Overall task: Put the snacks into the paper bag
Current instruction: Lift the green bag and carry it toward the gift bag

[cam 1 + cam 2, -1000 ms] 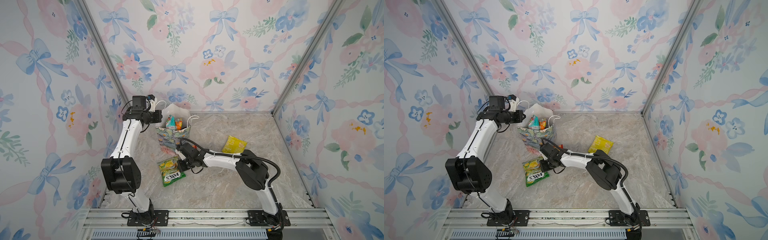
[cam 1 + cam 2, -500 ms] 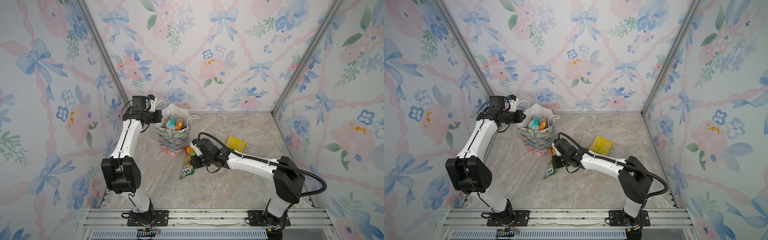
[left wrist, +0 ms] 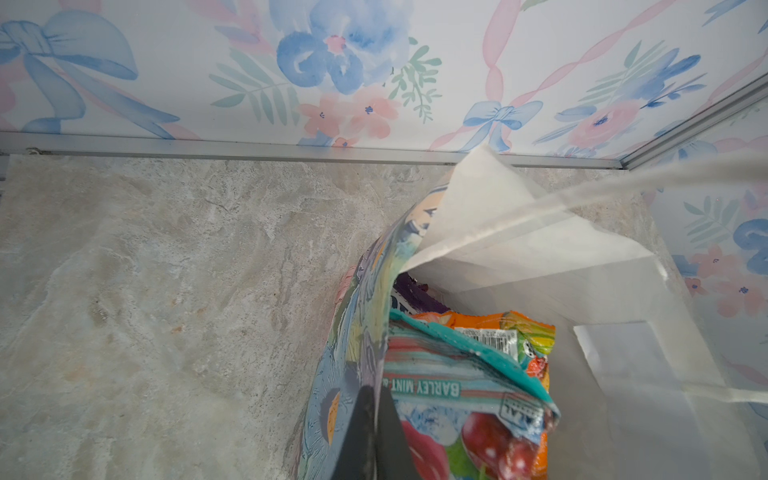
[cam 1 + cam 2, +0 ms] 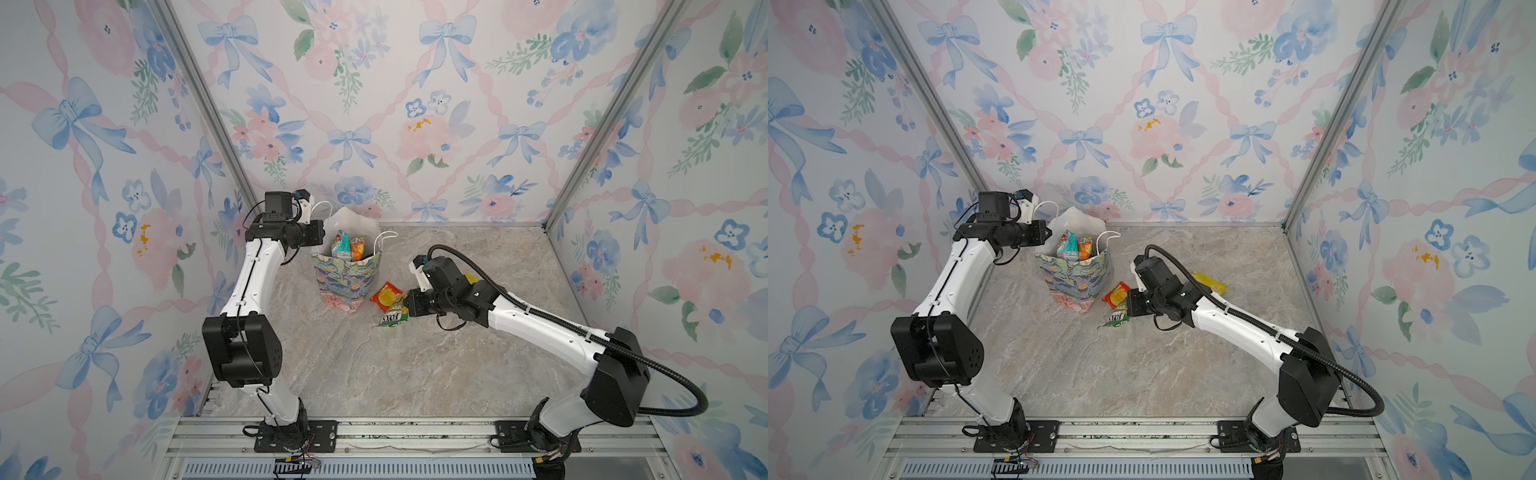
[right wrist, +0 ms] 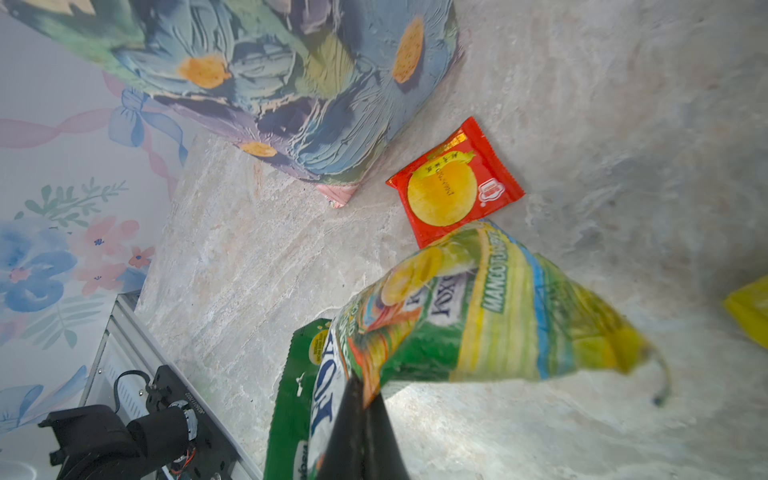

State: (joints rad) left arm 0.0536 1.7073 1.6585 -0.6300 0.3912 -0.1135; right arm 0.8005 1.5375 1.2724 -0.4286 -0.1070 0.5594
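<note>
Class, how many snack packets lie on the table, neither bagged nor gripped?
2: red packet beside the paper bag; yellow bag beyond the right arm. More may be hidden.

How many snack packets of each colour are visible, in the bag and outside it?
teal packet: 1, in the paper bag
orange packet: 1, in the bag
purple packet: 1, in the bag
red packet: 1, on the table
yellow packet: 1, on the table
green packet: 1, held in the right gripper; possibly two overlapped
Total: 6
</note>
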